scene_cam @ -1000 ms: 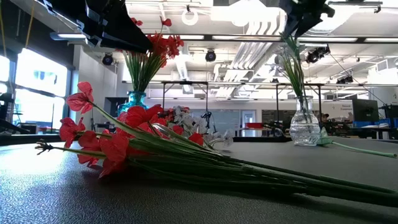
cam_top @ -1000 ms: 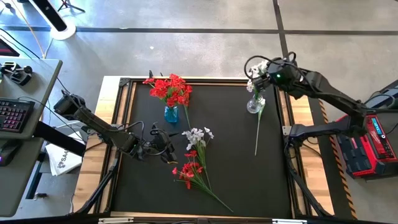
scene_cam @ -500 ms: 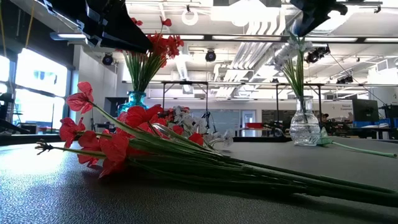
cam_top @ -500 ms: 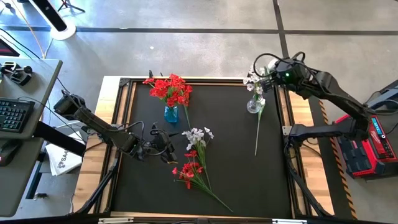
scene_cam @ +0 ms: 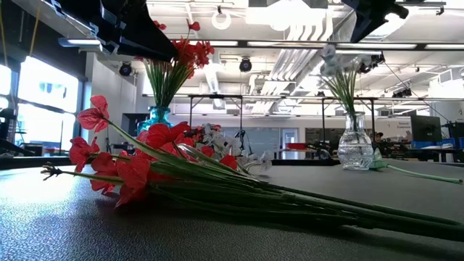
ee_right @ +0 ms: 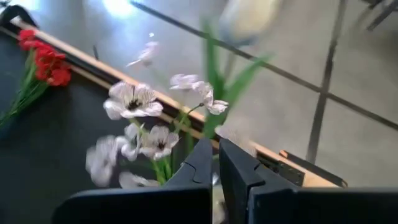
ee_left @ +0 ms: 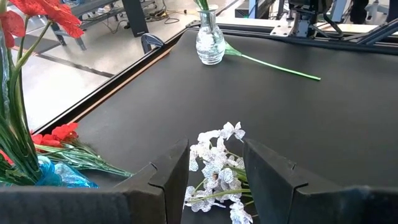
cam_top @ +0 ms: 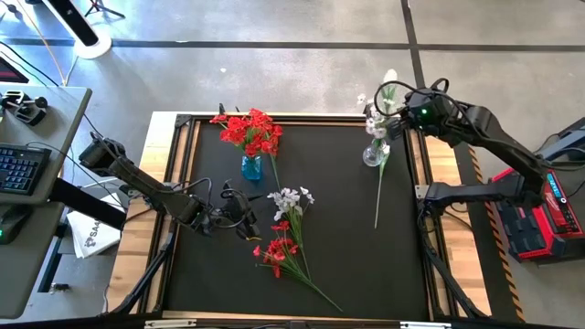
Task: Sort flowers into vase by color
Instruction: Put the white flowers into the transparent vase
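Red flowers [cam_top: 249,131] stand in a blue vase [cam_top: 250,167] at the far left. White flowers [cam_top: 377,117] stand in a clear vase [cam_top: 373,154] at the far right, and another green stem [cam_top: 378,194] lies beside it. Loose white flowers [cam_top: 291,198] and red flowers [cam_top: 278,252] lie mid-mat. My left gripper [cam_top: 247,219] hovers open just left of them, its fingers either side of the white blossoms [ee_left: 214,177]. My right gripper [cam_top: 399,116] is shut with nothing in it, just right of the clear vase's white flowers [ee_right: 134,102].
The black mat [cam_top: 338,265] has a raised frame and wooden borders [cam_top: 442,164] on both sides. A desk with a keyboard [cam_top: 18,169] stands left of the table. Bare mat lies at the near right and between the two vases.
My right gripper has drawn back from above the clear vase toward the table's right edge. The white flowers stay in the vase, and their blossoms now show clear of the gripper.
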Controlling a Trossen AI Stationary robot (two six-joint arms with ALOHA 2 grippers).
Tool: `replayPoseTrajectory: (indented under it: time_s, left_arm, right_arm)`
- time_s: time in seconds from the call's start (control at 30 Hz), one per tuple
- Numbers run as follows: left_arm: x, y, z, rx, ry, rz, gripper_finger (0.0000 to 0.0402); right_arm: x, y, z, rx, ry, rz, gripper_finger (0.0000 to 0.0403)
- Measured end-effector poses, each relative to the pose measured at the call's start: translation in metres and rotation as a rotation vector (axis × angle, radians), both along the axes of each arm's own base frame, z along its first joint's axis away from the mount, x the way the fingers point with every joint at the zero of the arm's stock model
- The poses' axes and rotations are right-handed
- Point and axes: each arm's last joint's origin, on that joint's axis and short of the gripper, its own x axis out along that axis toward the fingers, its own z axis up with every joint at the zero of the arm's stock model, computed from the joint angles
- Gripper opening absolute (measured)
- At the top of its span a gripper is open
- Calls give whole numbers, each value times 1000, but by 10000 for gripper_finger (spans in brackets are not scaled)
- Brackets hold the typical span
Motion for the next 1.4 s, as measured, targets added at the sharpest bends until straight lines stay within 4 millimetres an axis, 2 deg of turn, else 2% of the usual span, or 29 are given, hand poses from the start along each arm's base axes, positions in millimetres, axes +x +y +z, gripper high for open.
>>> replayPoseTrajectory:
  time_s: [0.17,0.47,0.6,0.73,0.87,1.0,1.23,1.4]
  left_arm:
    - [0,0,0,0,0,0,138]
    - [0,0,0,1,1,0,138]
    - [0,0,-1,4,7,0,138]
    - [-1,0,-2,-15,-4,5,138]
    - [-6,0,-10,-36,0,12,138]
    - [-7,0,-13,-50,-5,18,138]
    - [-3,-2,-7,-26,-35,-9,138]
    - [-2,-14,3,15,-28,-116,138]
  right_arm:
    - [0,-2,3,-9,-20,27,38]
    - [11,-6,1,35,-32,151,182]
    - [18,7,1,48,-48,238,216]
    - [26,32,-4,41,-91,347,224]
    - [37,61,-29,33,-118,452,219]
    - [49,94,-67,61,-136,570,212]
    - [67,153,-130,144,-252,826,204]
    - [71,186,-161,177,-311,950,204]
